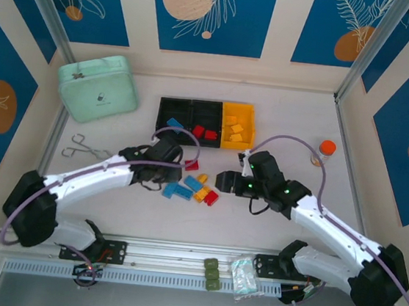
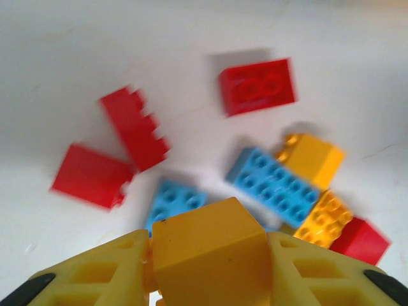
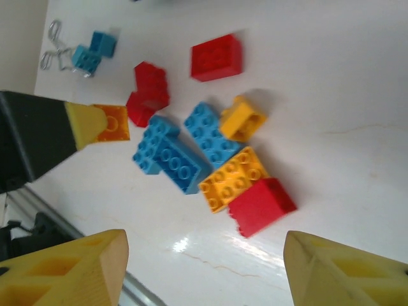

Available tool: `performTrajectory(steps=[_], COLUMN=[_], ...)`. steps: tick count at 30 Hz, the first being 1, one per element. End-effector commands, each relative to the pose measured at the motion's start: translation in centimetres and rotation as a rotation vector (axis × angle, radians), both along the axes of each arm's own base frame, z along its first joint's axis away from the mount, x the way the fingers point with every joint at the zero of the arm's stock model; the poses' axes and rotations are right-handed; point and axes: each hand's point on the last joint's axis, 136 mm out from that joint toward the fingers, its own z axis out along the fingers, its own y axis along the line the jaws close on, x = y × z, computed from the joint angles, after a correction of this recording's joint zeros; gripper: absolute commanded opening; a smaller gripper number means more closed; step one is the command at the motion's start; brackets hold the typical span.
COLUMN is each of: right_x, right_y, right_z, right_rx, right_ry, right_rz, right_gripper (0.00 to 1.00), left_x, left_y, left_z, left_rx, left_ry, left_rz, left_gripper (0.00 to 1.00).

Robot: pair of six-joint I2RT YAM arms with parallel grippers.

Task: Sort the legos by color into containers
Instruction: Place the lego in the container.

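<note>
surface [image 1: 298,112]: white, bricks mid-way | containers [image 1: 195,102]: in a row, far side | right gripper [image 3: 204,255]: open, empty, above the pile | left gripper [image 2: 209,248]: clamped on yellow lego [image 2: 204,223] | legos [image 1: 178,191]: loose, between grippers

**Sorting bins and bricks.** Three joined bins [image 1: 193,101] stand in a row at the far side of the counter [image 1: 288,133]: two black, and one yellow-orange bin [image 1: 241,106] at the right end.

- **Left black bin:** holds a blue brick [image 1: 175,124].
- **Middle black bin:** holds red bricks [image 1: 204,132].
- **Yellow-orange bin:** holds yellow bricks [image 1: 236,131].

Loose bricks [image 1: 193,189] in red, blue and yellow cluster on the counter nearer the arms. One yellow brick [image 2: 210,242] sits clamped in the left tool [image 2: 210,261].
</note>
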Motion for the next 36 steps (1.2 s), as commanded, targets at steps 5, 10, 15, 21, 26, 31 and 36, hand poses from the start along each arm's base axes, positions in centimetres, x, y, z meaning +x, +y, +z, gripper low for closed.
performTrajectory(steps=[5,10,15,21,26,31,36], right_x=[-1.4,-2.1,-2.5,-2.9,-3.0,-3.0,-2.9], right_y=[-6.4,-8.3,-8.9,-9.1,-9.2,-9.4,-9.6], right_z=[-2.5,-2.7,-3.1,-3.7,-4.0,-4.1,-4.2], right_rx=[-0.051,-0.031,-0.015,-0.006,-0.003,-0.003,0.005], right_ry=[0.085,0.092,0.108,0.122,0.129,0.134,0.139], right_rz=[-0.24,-0.309,-0.329,-0.344,-0.35,-0.353,-0.359], right_gripper=[0.66,0.65,0.65,0.65,0.66,0.65,0.65], left_x=[4.8,7.8,10.8,14.0,16.4,18.4,19.5], left_y=[-6.9,-10.6,-13.9,-16.6,-18.2,-18.1,-18.0], left_z=[2.9,3.5,4.1,3.9,3.2,2.4,1.6], left_rx=[-0.036,-0.04,-0.029,0.019,0.069,0.104,0.107], left_ry=[-0.065,-0.078,-0.096,-0.111,-0.12,-0.129,-0.141], left_rz=[-0.171,-0.229,-0.281,-0.327,-0.357,-0.34,-0.332], left_gripper=[0.42,0.42,0.42,0.42,0.42,0.42,0.43])
